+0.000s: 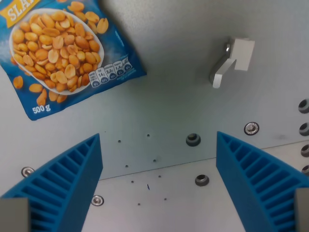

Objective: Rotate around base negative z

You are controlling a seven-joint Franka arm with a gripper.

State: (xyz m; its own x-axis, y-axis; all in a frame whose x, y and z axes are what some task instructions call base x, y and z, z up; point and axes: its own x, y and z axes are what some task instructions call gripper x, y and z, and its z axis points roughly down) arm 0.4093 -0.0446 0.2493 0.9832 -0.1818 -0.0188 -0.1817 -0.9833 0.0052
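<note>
My gripper (pixel 159 145) is open, with nothing between its two blue ribbed fingers. The left finger (pixel 65 181) and the right finger (pixel 256 176) rise from the bottom corners of the wrist view. They hang above a grey metal table (pixel 174 106). A blue bag of peanuts (pixel 60 53), marked 500 g, lies flat on the table at the wrist view's upper left, apart from the fingers.
A small white angled bracket (pixel 234 60) stands on the table at the upper right. Screws and bolt heads (pixel 193 139) dot the table between the fingers. A row of holes (pixel 304 128) runs down the right edge.
</note>
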